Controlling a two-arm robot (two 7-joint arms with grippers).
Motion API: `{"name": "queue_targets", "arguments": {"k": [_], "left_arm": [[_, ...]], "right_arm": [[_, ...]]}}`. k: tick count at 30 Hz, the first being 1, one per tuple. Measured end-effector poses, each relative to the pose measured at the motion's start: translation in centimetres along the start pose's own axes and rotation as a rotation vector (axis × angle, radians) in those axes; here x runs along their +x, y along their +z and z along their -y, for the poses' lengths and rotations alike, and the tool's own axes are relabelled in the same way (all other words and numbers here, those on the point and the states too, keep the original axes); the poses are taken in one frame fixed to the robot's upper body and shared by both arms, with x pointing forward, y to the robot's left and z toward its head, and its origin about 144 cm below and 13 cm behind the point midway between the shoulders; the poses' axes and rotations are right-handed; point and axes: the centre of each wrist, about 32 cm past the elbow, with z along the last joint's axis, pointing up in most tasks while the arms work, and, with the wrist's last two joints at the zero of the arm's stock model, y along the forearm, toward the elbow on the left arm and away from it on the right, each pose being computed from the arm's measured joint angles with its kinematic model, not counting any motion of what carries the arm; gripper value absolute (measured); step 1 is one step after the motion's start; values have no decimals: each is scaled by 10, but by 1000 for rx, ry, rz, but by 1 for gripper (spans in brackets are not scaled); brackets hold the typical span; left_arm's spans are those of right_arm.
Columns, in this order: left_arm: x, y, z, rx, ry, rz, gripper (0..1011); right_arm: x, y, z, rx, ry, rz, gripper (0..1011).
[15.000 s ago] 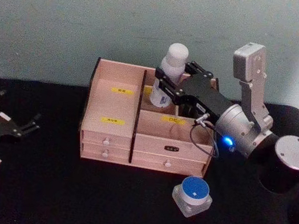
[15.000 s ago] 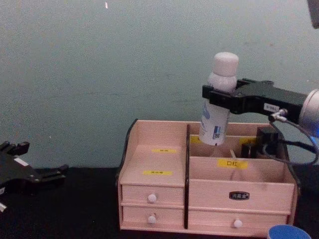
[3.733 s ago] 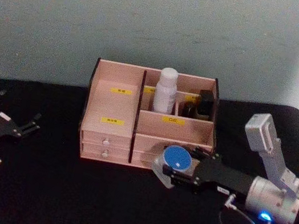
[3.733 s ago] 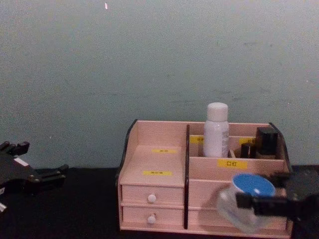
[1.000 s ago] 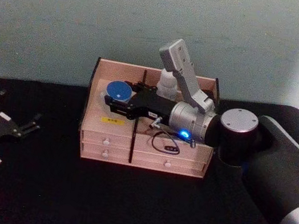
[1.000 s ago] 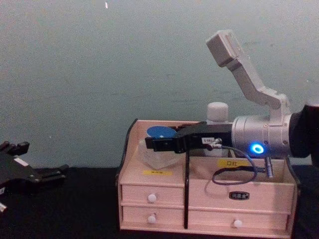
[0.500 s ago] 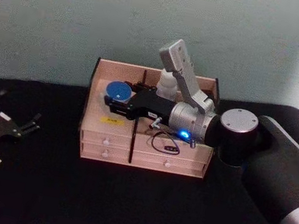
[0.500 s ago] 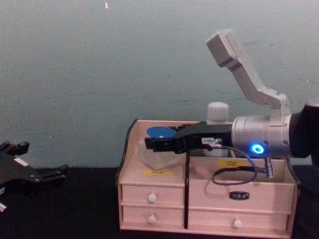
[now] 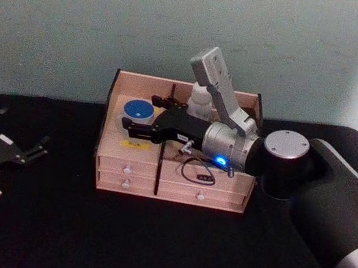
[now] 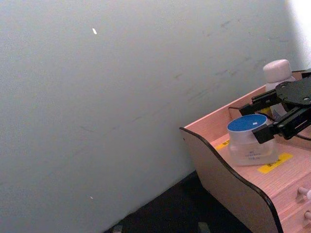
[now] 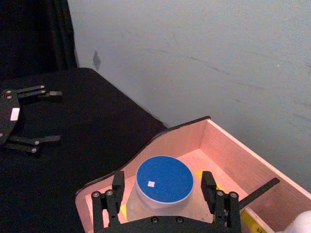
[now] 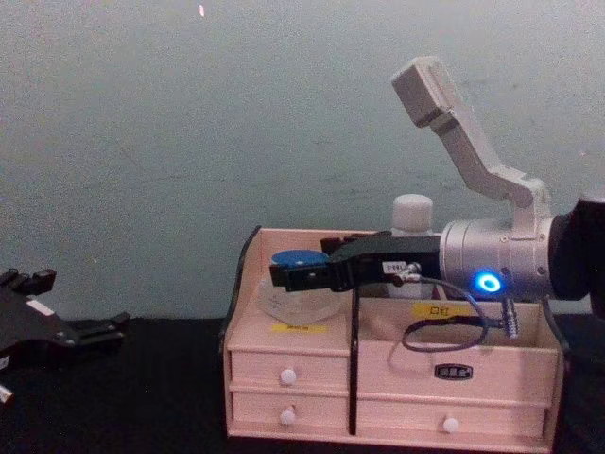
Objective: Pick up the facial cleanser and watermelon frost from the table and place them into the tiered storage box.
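The watermelon frost (image 9: pixel 138 110), a clear jar with a blue lid, rests on the upper step in the left half of the tiered storage box (image 9: pixel 206 177). My right gripper (image 9: pixel 140 112) reaches across the box and stands open around the jar. In the right wrist view, gaps show between the lid (image 11: pixel 164 178) and both fingers (image 11: pixel 117 187). The white facial cleanser (image 12: pixel 413 213) stands upright in a rear right compartment, partly hidden behind my right arm. My left gripper (image 9: pixel 23 152) is parked open, low at the far left of the table.
The box (image 12: pixel 293 364) sits on a black table against a pale blue wall. Its front holds several white-knobbed drawers (image 12: pixel 287 375). My right forearm with its loose cable (image 9: pixel 196 172) hangs over the box's right half.
The jar has come down onto the step. The right gripper's fingers have spread away from it, letting it go. The left arm has not moved.
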Motion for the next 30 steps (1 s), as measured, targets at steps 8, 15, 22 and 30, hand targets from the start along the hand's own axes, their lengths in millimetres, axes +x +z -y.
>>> {"name": "queue_targets", "arguments": {"k": [8,15,22,30], "left_arm": [[0,0,0,0,0,0,1001],[0,0,0,0,0,0,1001],[0,0,0,0,0,0,1001],[0,0,0,0,0,0,1001]], "right_arm": [[-3,1,11,60,21,15,1002],[-9,2,34,122,47,20,1002],[-15,-6,82,136,113,17,1002],[-14,-21,137,96,86,13,1002]]}}
